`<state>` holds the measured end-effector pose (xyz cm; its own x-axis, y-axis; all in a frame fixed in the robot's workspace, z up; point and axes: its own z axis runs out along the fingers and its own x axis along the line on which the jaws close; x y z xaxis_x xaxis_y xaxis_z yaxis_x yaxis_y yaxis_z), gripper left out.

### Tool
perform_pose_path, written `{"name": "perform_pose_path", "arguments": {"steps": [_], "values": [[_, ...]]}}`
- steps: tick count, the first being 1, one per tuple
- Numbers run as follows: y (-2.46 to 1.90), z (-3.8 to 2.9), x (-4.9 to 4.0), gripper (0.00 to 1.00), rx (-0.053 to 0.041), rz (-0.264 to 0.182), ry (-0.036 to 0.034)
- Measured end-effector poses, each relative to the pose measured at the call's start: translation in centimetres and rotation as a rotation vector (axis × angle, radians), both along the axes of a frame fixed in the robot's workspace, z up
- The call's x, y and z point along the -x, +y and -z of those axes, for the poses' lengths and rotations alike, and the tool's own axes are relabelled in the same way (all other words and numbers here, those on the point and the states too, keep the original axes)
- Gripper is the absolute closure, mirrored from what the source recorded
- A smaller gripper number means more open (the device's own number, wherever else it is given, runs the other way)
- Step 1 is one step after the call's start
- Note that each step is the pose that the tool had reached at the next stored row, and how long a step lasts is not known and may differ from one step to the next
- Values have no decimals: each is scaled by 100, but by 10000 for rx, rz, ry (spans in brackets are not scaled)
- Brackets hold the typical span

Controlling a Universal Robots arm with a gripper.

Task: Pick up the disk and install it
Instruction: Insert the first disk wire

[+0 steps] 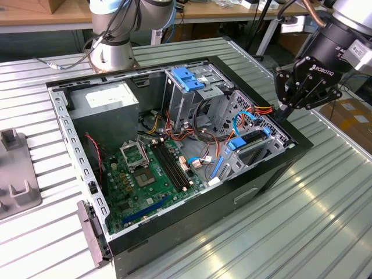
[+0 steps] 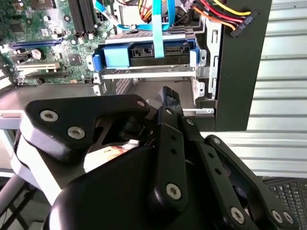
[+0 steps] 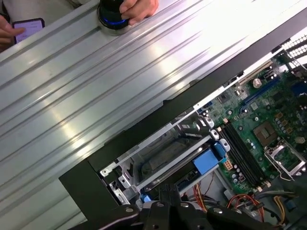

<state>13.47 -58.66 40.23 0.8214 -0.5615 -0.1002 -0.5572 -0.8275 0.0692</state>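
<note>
The disk (image 2: 144, 53), grey with bright blue rails, stands on edge in the low drive cage at the corner of the open computer case (image 1: 273, 174) toward the exterior view's right. The exterior view shows the disk (image 1: 254, 139) there too, with a flat blue cable running over it. In the first wrist view one blue rail end of the disk (image 3: 207, 161) shows in the cage. My black gripper (image 1: 282, 114) hangs just outside and above that corner, shut and holding nothing. Both wrist views show the gripper (image 2: 169, 96) (image 3: 168, 189) a short way from the cage.
A tall metal cage with a blue bracket (image 1: 189, 78) stands behind the low cage, with red and yellow power leads (image 1: 263, 109) beside it. The motherboard (image 1: 148, 174) fills the case floor. A grey fixture (image 1: 14, 174) sits at the exterior view's left. A person's hands (image 3: 138, 6) and a phone (image 3: 28, 26) are on the table.
</note>
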Motion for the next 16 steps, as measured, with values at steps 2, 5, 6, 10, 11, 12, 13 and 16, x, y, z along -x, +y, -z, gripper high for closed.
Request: {"name": "perform_pose_path", "arguments": {"steps": [2,5,6,10,11,12,13,16], "values": [[0,1,0,90,-1,-168,0],[0,0,0,90,-1,-449,0],[0,0,0,90,-1,-535,0],[0,0,0,90,-1,-933,0],[0,0,0,90,-1,-993,0],[0,0,0,90,-1,-1161,0],[0,0,0,90,0,-1239,0],[0,0,0,90,0,-1548,0]]}}
